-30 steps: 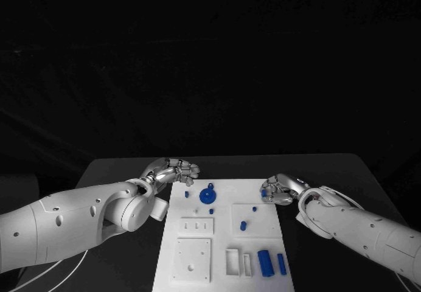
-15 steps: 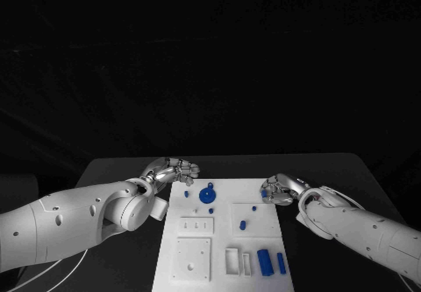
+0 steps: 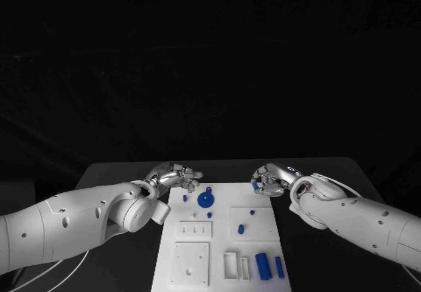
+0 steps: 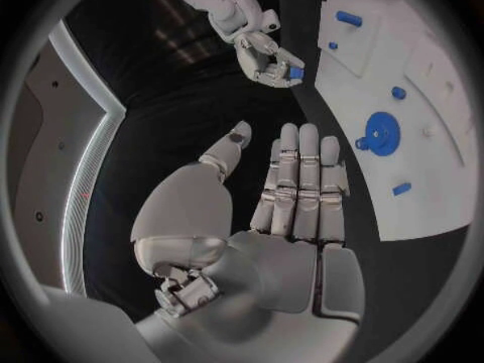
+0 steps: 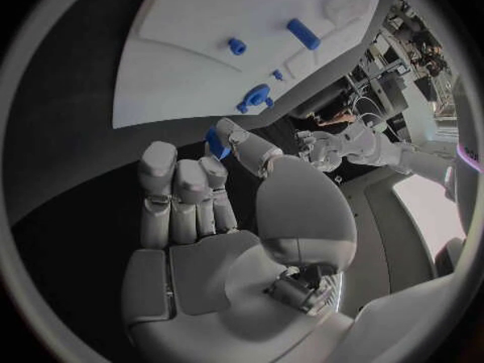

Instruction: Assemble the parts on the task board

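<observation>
The white task board (image 3: 219,243) lies in the middle of the table. On its far part sits a round blue disc part (image 3: 206,199), with small blue pegs (image 3: 240,229) around it. My right hand (image 3: 272,179) hovers over the board's far right corner and pinches a small blue part (image 5: 216,143) between thumb and fingers; the left wrist view shows the same small blue part (image 4: 294,73) in that right hand (image 4: 264,52). My left hand (image 3: 176,176) is at the board's far left corner, its fingers (image 4: 299,177) straight and together, holding nothing.
Two blue bars (image 3: 264,264) lie at the board's near right beside white slotted frames (image 3: 232,264). A white square block (image 3: 191,260) sits at the near left. Black table surface (image 3: 114,173) surrounds the board.
My right hand has moved away from me and slightly left, still at the board's far right corner, still pinching the blue part. The left hand has hardly moved.
</observation>
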You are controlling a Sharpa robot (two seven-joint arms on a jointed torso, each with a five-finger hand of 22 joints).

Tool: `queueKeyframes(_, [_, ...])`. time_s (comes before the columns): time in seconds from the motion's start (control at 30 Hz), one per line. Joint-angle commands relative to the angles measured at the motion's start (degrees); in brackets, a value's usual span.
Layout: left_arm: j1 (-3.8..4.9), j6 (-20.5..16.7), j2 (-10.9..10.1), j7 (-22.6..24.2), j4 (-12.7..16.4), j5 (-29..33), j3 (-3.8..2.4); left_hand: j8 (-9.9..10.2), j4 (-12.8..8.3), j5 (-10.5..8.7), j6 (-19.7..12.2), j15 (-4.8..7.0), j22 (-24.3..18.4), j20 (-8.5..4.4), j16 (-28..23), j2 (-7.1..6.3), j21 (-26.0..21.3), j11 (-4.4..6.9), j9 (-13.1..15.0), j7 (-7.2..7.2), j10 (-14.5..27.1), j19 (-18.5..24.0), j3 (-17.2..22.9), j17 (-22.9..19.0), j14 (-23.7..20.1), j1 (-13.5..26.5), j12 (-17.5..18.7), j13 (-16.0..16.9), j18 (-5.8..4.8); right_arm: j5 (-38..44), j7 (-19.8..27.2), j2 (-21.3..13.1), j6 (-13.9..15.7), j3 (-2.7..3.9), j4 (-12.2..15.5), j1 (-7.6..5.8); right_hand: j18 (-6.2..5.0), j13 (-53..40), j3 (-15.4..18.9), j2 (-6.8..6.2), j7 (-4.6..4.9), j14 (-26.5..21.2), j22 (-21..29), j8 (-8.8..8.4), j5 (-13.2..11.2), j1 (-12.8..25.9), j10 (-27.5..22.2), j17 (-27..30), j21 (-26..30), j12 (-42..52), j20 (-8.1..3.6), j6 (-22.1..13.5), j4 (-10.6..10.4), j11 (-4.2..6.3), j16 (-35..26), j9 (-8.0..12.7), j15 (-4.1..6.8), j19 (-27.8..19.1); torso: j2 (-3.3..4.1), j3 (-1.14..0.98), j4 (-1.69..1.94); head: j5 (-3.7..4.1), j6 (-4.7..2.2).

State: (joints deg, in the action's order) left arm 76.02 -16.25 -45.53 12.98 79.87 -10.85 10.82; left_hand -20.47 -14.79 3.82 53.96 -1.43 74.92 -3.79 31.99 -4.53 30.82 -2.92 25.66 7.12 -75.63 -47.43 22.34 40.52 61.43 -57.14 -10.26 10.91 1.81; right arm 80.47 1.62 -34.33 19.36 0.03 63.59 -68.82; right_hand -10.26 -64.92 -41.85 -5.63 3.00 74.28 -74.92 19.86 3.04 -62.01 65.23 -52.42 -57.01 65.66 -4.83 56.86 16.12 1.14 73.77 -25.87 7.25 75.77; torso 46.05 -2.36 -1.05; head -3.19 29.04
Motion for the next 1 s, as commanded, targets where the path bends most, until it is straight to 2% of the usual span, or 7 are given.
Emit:
queueKeyframes(0.03, [0.05,2.5,0.5,-5.8,0.1,-4.3,-0.06,-0.2,0.8,-0.39,0.7,0.17,0.5,-0.32,0.8,-0.09,0.5,0.30,0.0,-0.11,-1.0,-0.2,-0.2,0.4,0.9,1.4,-0.5,0.3,1.13,5.0,-9.0,0.2,-3.1,0.03,2.1,-0.80,-4.74,0.0,-0.6,-0.55,1.85,0.0,-0.9,0.99,-0.2,-0.1,0.0,-0.1,-0.3,0.2,-0.19,3.1,0.0,0.39,-0.2,-1.3,0.40,0.5,-0.72,0.25,-0.51,-0.29,-0.13])
queueKeyframes(0.23, [0.27,2.0,0.8,-11.6,0.9,-7.2,-0.07,0.9,3.6,-1.09,-0.3,0.66,0.5,-0.88,1.9,-1.14,0.7,0.73,-0.5,0.29,-1.9,-0.6,-2.0,1.1,1.2,7.2,-0.8,0.7,1.08,8.8,-14.9,1.7,-4.2,0.03,6.4,-1.39,-4.74,0.0,-1.5,-1.06,1.81,0.1,-0.9,0.96,-0.2,0.0,0.1,-0.1,-0.5,0.2,-0.05,3.3,-0.1,0.41,-0.2,-1.3,0.38,0.7,-1.58,0.38,-0.70,-0.97,-0.02])
queueKeyframes(0.3, [0.52,1.8,1.2,-13.3,1.0,-8.2,-0.06,1.3,4.1,-1.02,-0.9,0.82,0.5,-1.08,2.2,-1.60,0.7,0.82,-0.6,0.47,-2.0,-0.7,-1.9,1.2,1.2,7.7,-0.8,0.8,1.18,9.7,-16.5,2.5,-4.3,0.03,7.6,-1.42,-4.74,0.0,-2.0,-1.28,1.81,0.1,-0.9,0.92,-0.2,0.0,0.1,-0.1,-0.6,0.2,0.04,3.4,-0.2,0.42,-0.3,-1.3,0.37,0.7,-1.80,0.40,-0.71,-1.14,0.04])
queueKeyframes(0.5, [0.61,0.5,2.7,-16.9,1.3,-8.9,0.08,1.8,7.1,-1.02,-1.4,0.89,0.5,-1.27,2.6,-3.11,0.7,0.77,-0.9,0.67,-1.9,-0.5,-1.1,1.5,0.6,10.4,-0.7,0.9,1.19,11.2,-19.8,5.6,-4.8,0.03,8.9,-1.41,-4.74,0.0,-2.6,-1.58,1.80,0.2,-0.9,0.88,-0.2,0.1,0.2,-0.1,-0.6,0.1,0.18,3.5,-0.3,0.42,-0.3,-1.2,0.35,0.8,-2.46,0.55,-0.66,-1.74,0.66])
queueKeyframes(0.63, [0.60,-0.3,3.4,-17.8,1.5,-9.5,0.12,1.8,9.2,-1.01,-1.2,0.68,0.5,-1.15,2.5,-3.50,0.6,0.57,-0.9,0.65,-1.3,0.0,-0.3,1.5,-0.1,11.5,-0.3,0.9,1.12,12.0,-20.9,7.5,-4.9,0.02,9.1,-1.38,-4.74,0.0,-2.8,-1.66,1.80,0.2,-0.8,0.86,-0.2,0.1,0.2,-0.1,-0.6,0.1,0.26,3.5,-0.4,0.42,-0.4,-1.2,0.33,0.8,-2.66,0.60,-0.65,-1.59,0.90])
queueKeyframes(0.8, [0.59,0.5,3.9,-19.0,1.5,-11.0,0.14,1.7,9.6,-1.01,-0.9,0.47,0.6,-0.97,2.3,-3.58,0.5,0.41,-0.9,0.57,-0.9,0.5,0.0,1.5,-0.6,11.5,-0.1,0.9,1.08,13.2,-21.6,9.0,-5.0,0.02,9.6,-1.35,-4.74,0.0,-3.1,-1.76,1.81,0.2,-0.8,0.82,-0.2,0.1,0.3,-0.1,-0.6,0.1,0.37,3.5,-0.5,0.41,-0.4,-1.2,0.31,0.8,-2.84,0.66,-0.64,-1.53,0.98])
queueKeyframes(1.0, [0.59,0.7,4.1,-19.8,1.7,-11.8,0.17,1.0,9.7,-1.01,0.5,0.59,0.8,-0.96,2.8,-2.87,0.8,0.72,-0.6,0.00,-1.6,0.6,-0.1,1.7,-0.2,11.3,-0.4,1.2,1.12,13.8,-21.9,9.5,-5.1,-0.02,10.1,-1.31,-4.74,0.0,-3.3,-1.85,1.81,0.3,-0.8,0.80,-0.2,0.1,0.3,0.0,-0.6,0.1,0.43,3.5,-0.5,0.41,-0.4,-1.2,0.30,0.9,-2.76,0.74,-0.61,-1.68,0.92])
